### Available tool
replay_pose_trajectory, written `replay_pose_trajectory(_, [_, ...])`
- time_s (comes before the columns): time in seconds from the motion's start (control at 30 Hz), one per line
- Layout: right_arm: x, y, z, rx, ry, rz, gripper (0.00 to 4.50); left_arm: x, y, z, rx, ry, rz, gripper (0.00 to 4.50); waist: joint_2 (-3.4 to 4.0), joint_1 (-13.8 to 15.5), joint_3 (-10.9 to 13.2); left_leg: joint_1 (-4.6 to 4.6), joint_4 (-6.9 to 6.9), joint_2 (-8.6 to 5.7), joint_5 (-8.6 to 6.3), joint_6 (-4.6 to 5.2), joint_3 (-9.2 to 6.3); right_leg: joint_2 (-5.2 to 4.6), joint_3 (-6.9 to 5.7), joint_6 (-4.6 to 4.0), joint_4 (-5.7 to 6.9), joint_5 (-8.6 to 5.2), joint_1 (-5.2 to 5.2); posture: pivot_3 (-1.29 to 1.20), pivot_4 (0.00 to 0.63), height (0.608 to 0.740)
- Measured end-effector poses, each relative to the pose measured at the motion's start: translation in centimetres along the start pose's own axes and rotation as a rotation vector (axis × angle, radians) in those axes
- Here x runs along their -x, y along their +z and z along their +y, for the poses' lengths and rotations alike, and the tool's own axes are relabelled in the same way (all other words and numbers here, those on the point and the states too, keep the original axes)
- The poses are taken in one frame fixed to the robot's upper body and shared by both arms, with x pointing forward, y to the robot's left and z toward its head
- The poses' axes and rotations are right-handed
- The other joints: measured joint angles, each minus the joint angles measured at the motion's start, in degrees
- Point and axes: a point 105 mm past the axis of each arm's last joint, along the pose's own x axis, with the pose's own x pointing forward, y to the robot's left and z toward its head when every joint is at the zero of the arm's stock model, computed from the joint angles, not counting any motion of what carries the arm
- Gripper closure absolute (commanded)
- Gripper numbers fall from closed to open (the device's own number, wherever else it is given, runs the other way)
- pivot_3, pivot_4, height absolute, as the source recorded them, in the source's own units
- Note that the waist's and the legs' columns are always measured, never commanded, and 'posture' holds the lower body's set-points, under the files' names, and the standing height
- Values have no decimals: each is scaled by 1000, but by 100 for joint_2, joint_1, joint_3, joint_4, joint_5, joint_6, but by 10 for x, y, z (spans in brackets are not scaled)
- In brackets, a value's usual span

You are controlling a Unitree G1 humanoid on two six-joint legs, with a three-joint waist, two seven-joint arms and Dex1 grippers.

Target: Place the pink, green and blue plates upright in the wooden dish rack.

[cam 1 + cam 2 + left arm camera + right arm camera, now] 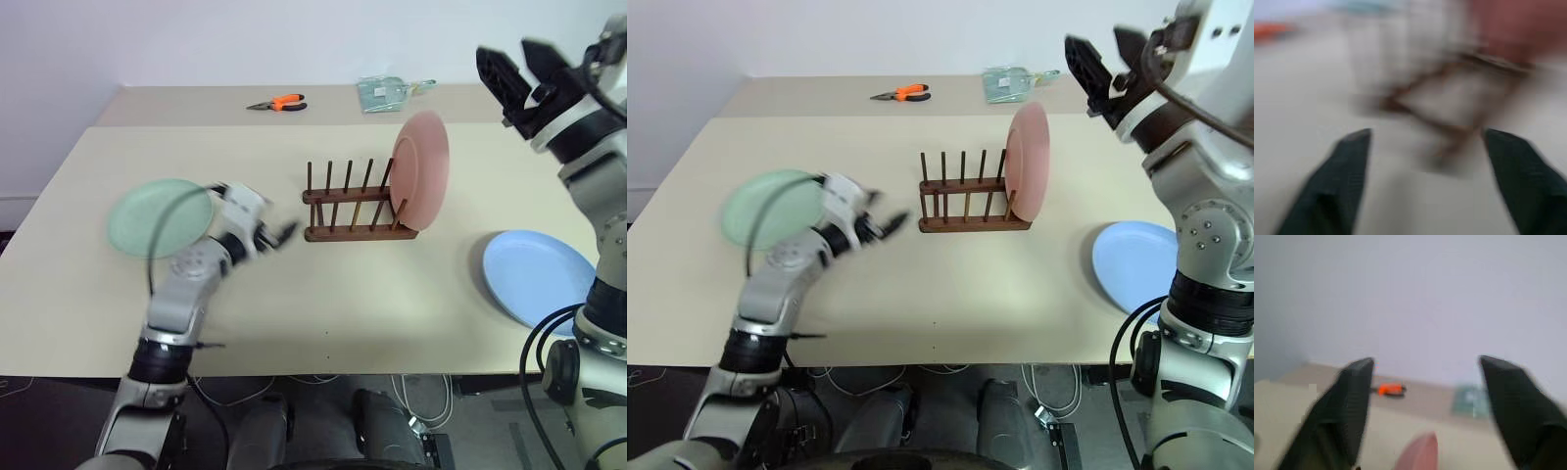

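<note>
While both claws stand spread and empty, the blue plate [537, 276] lies flat below the raised right gripper [516, 70]; the green plate [159, 216] lies beside the left gripper [282, 233]; the pink plate [422, 170] stands upright in the wooden dish rack [353, 208], between them.

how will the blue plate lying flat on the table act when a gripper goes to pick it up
The blue plate looks thin and probably light. It lies flat on the table, so its low rim may be hard to get under, and it may slide. Its matte surface probably grips fairly well.
</note>
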Motion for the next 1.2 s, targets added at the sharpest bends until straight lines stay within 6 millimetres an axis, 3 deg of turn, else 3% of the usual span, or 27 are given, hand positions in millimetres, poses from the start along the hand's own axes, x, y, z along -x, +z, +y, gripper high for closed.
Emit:
replay_pose_trajectory(0.03, [0,3,18,66,102,3,59,3,4,40,11,211,2,428,1,-51,0,1,-3,0,0,0,1,0,1,1,1,-1,-3,0,150,740])
replay_pose_trajectory(0.13, [3,-5,61,169,324,42,59,30,-1,111,19,586,60,428,-2,-143,-1,4,-6,1,0,-1,4,-1,3,6,1,-3,-2,0,150,740])
replay_pose_trajectory(0.27, [20,-54,121,203,610,177,59,79,-24,160,120,894,167,428,-26,-119,-4,-1,-2,-1,0,-2,0,-4,2,6,2,-4,-3,0,150,740])
replay_pose_trajectory(0.37, [29,-78,145,167,702,221,59,105,-42,172,210,1007,246,428,-35,-72,0,-6,3,-8,2,-7,-6,-8,2,4,3,0,-2,0,150,740])
replay_pose_trajectory(0.47, [30,-84,157,146,725,207,59,114,-60,164,367,1027,290,428,-44,21,-4,-4,7,-8,2,-8,-8,-8,2,4,3,3,2,0,150,740])
replay_pose_trajectory(0.57, [32,-90,163,137,736,212,0,113,-78,150,525,999,318,1171,-51,40,-4,-5,6,-9,3,-11,-12,-8,-1,-4,4,8,1,0,150,740])
replay_pose_trajectory(0.77, [30,-91,164,156,720,200,0,106,-81,138,750,932,251,4283,-52,30,-4,-1,1,-8,4,-15,-10,-6,-2,-10,10,11,-2,0,150,740])
replay_pose_trajectory(0.87, [31,-92,163,168,723,207,0,96,-69,136,779,867,180,4425,-55,50,-5,-1,3,-9,5,-16,-13,-7,-4,-10,6,11,4,0,150,740])
replay_pose_trajectory(0.93, [33,-95,162,183,742,237,0,73,-44,122,729,699,72,4425,-75,56,5,-9,6,-10,8,-20,-15,-7,-8,-12,3,12,2,0,150,740])
replay_pose_trajectory(1.07, [30,-105,166,350,769,249,0,36,32,72,563,351,-147,4425,-91,11,12,-8,1,-9,7,-21,-4,-7,-3,-14,-5,14,0,0,150,740])
replay_pose_trajectory(1.2, [15,-112,170,530,751,209,0,19,88,20,407,107,-258,4425,-89,-77,13,-3,-8,-4,7,-22,0,-5,-2,-15,0,14,-6,0,150,740])
